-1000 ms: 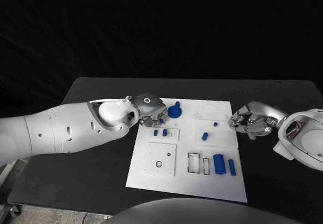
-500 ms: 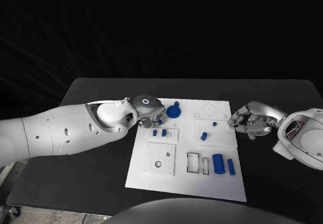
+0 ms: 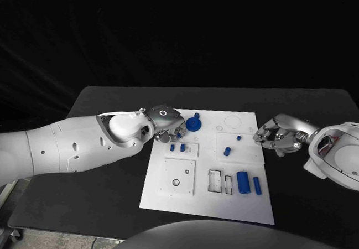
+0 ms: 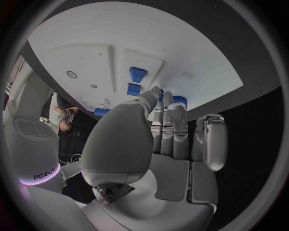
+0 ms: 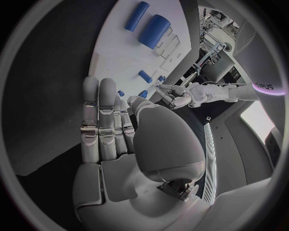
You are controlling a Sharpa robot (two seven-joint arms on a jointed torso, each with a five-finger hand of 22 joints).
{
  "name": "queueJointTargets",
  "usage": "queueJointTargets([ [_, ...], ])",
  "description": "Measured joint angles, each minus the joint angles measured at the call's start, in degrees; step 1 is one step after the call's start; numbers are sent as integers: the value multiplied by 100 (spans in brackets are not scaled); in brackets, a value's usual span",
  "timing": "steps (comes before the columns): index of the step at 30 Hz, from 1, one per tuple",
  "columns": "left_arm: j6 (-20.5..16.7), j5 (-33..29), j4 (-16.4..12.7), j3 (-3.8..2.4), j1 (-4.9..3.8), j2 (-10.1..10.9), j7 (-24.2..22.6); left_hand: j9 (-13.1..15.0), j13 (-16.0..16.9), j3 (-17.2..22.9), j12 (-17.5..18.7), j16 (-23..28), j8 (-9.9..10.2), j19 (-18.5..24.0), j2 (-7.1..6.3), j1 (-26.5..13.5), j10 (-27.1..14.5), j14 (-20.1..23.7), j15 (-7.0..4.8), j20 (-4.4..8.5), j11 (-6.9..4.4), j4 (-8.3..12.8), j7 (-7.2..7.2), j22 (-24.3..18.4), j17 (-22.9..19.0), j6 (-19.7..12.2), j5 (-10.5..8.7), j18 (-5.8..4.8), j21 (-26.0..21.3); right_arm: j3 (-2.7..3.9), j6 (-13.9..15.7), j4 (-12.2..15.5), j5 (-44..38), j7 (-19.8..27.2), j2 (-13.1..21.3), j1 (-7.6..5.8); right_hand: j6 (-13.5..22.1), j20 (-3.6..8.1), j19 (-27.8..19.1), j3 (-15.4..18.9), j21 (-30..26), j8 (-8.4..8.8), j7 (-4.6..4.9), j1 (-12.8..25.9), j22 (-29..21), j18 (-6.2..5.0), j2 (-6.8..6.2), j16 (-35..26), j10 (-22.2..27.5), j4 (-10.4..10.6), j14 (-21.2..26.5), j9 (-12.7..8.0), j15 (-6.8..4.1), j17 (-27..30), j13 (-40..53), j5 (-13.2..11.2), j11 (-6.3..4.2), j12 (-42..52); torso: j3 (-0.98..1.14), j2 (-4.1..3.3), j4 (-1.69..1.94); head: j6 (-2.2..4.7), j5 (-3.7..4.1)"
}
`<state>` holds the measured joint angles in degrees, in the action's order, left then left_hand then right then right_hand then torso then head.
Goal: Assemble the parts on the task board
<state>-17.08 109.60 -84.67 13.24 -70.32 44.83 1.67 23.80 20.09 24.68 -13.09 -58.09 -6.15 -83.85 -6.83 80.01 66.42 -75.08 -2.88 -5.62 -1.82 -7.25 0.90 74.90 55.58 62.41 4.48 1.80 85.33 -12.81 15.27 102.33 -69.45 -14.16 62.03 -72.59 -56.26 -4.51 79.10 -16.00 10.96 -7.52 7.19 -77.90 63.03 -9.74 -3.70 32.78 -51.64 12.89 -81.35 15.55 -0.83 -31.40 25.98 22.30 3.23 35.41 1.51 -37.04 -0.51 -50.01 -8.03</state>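
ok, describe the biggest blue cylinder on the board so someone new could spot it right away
Start at the white task board in the middle of the black table. Go to its near right part, beside the two rectangular slots. The large blue cylinder lies there on its side; it is much thicker than the slim blue rod lying parallel on its right.

— What carried everything?
— A black surface (image 3: 110,177), matte and dark all over.
— And what lay directly on it?
— The white task board (image 3: 195,198), flat near the middle, its long side running away from the robot.
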Motion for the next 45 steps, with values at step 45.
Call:
queueJointTargets([
  [45, 79, 144, 190, -1, 98, -93, 94, -309, -151, 52, 267, 197, 250, 0, -269, -269, -105, 247, 2, 0, -20, -44, -399, 3, -328, -972, -151, 0, -291, 0, -28, -4, -1, -8, 0, 9, 0, -21, -20, -16, -18, 0, 0, -24, 8, -1, -25, 0, 0, -16, 0, 7, 0, 0, -16, 0, 0, 0, -1, 1, -1, 0, 10],
])
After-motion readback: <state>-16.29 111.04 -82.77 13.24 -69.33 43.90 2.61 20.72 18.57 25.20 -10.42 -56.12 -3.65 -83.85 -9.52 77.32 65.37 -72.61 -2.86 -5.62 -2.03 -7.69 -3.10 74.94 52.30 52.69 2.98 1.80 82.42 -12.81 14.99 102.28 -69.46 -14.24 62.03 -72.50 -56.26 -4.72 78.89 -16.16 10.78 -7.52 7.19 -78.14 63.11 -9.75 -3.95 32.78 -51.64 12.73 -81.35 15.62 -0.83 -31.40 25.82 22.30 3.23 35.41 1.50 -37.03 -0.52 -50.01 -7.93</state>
